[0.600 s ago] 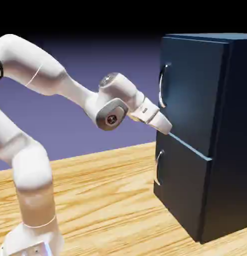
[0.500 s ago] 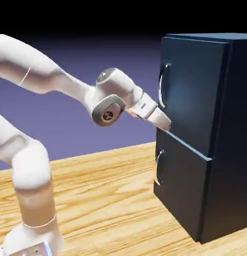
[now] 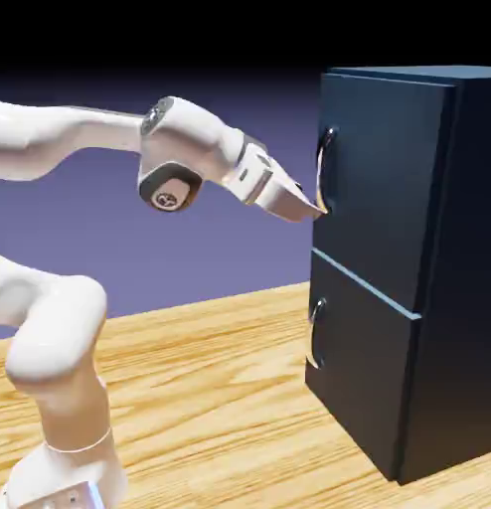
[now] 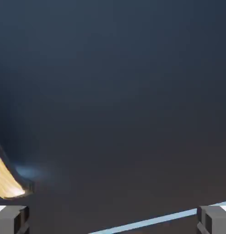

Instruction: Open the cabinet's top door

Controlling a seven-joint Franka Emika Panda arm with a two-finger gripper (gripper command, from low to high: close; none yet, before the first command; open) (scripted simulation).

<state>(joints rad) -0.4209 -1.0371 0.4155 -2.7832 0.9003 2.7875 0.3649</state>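
Observation:
The dark navy cabinet (image 3: 458,258) stands at the exterior view's right, both doors shut. Its top door (image 3: 384,179) carries a curved silver handle (image 3: 324,167) along its left edge. My gripper (image 3: 315,208) points at that edge, with its tips right by the handle's lower end; whether they touch it I cannot tell. In the hand view the navy top door (image 4: 115,91) fills the picture. The two grey fingertips (image 4: 12,219) sit far apart at the bottom corners, so the gripper (image 4: 112,221) is open and holds nothing. A thin pale stripe (image 4: 147,222) runs between them.
Below the top door is a shorter navy door (image 3: 364,363) with its own silver handle (image 3: 313,333). The cabinet rests on a wooden table (image 3: 210,398). The lower end of the top handle, reflecting that wood (image 4: 5,180), shows at the hand view's left edge.
The hand has risen from the seam between the two doors to the lower end of the top handle. The forearm has swung up and now lies more level.

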